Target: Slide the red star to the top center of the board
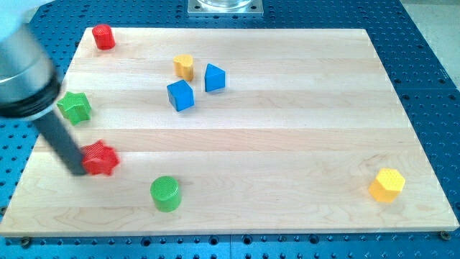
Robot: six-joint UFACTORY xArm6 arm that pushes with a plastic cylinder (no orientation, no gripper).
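Note:
The red star (pixel 100 158) lies near the board's left edge, below the middle. My tip (pixel 77 171) is at the star's left side, touching or almost touching it. The dark rod slants up to the view's top left, and its blurred grey body hides that corner. The board's top centre lies just above a yellow block (pixel 184 67) and two blue blocks.
A green star (pixel 75 106) lies above the red star by the rod. A red cylinder (pixel 104 36) is at the top left. A blue cube (pixel 180 95) and a blue wedge-like block (pixel 214 78) sit at upper centre. A green cylinder (pixel 165 193) is at bottom left, a yellow hexagonal block (pixel 387 185) at bottom right.

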